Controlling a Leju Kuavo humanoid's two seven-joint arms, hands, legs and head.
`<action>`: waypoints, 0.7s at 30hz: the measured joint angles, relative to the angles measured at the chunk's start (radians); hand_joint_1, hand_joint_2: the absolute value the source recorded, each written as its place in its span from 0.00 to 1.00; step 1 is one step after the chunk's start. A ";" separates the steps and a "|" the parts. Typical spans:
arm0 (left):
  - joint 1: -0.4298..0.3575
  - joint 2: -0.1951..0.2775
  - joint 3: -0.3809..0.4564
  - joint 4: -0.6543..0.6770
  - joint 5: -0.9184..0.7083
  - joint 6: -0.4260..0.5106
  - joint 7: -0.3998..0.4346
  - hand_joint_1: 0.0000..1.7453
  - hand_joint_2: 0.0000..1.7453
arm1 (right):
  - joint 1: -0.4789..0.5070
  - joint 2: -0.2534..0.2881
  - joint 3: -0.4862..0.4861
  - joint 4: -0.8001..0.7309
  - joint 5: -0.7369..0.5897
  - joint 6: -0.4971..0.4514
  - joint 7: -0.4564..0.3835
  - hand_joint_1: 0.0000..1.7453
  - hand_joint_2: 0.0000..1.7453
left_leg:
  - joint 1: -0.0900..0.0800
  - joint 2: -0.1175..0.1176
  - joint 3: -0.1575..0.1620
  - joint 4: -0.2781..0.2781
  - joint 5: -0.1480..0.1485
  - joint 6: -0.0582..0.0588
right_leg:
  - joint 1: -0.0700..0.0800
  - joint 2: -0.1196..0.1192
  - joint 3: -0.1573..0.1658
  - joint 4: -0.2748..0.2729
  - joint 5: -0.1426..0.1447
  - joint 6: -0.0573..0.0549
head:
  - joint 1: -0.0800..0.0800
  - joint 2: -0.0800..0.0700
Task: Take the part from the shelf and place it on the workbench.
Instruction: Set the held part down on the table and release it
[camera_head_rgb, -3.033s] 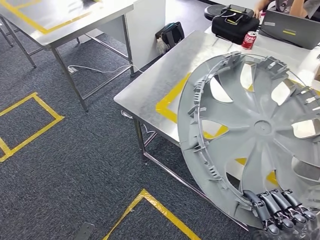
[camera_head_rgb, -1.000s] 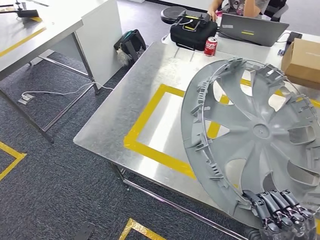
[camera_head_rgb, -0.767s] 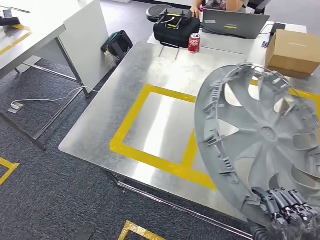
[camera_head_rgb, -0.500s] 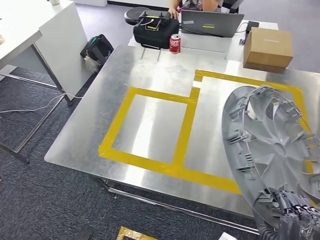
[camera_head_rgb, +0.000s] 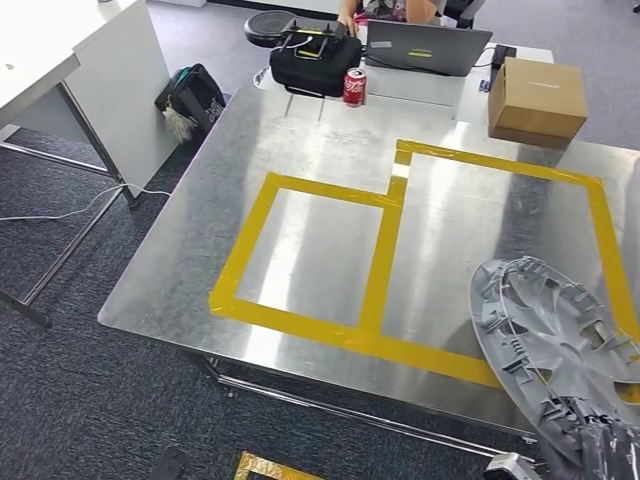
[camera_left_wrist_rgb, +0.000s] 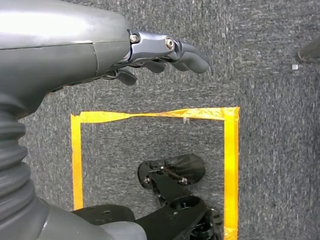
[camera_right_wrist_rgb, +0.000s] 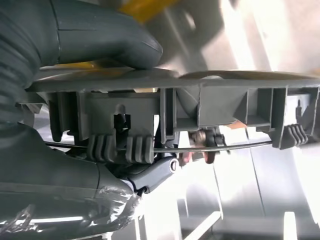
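One grey plastic part (camera_head_rgb: 555, 345), a round wheel cover with curved spokes and ribbed clips along its rim, lies tilted low over the near right corner of the brushed-metal surface (camera_head_rgb: 332, 150) in the head view. The right hand (camera_head_rgb: 596, 445) grips its near edge at that corner. Yellow tape (camera_head_rgb: 381, 265) marks two rectangles on the shiny sheet. At the far edge stand a red soda can (camera_head_rgb: 354, 87), a black case (camera_head_rgb: 315, 60), a grey laptop (camera_head_rgb: 434, 45) and a brown cardboard box (camera_head_rgb: 537, 100). Dark grey carpet (camera_head_rgb: 75, 400) lies around the legs.

From the left wrist, the left hand (camera_left_wrist_rgb: 113, 45) hangs above speckled carpet with a yellow taped square (camera_left_wrist_rgb: 154, 116); its dark fingers (camera_left_wrist_rgb: 177, 50) stretch out loosely, holding nothing.

From the right wrist, the thick grey thumb (camera_right_wrist_rgb: 109, 42) presses one face of the part's rim (camera_right_wrist_rgb: 181, 100) while dark fingers (camera_right_wrist_rgb: 151, 175) hook beneath, pinching it. A thin wire ring (camera_right_wrist_rgb: 226, 146) runs through the clips.
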 joint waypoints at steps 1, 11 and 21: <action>-0.001 0.001 0.000 0.000 -0.002 -0.004 0.001 0.00 1.00 | -0.013 0.003 -0.032 0.012 -0.006 0.056 -0.011 1.00 1.00 | 0.000 0.000 0.000 0.000 0.000 0.001 | 0.000 0.000 0.001 0.000 0.000 0.002 | 0.000 0.000; -0.010 0.008 -0.003 0.000 -0.014 -0.023 0.006 0.00 1.00 | -0.174 -0.043 -0.246 0.141 -0.049 0.321 -0.007 1.00 1.00 | 0.004 0.000 0.002 0.000 0.002 0.000 | 0.004 -0.001 0.000 0.002 0.000 0.002 | 0.000 0.000; -0.011 0.010 -0.004 0.000 -0.021 -0.026 0.007 0.00 1.00 | -0.211 -0.069 -0.264 0.186 -0.045 0.347 0.008 1.00 1.00 | 0.004 0.000 0.002 0.000 0.004 -0.002 | 0.004 0.000 0.001 0.005 0.001 0.001 | 0.000 0.000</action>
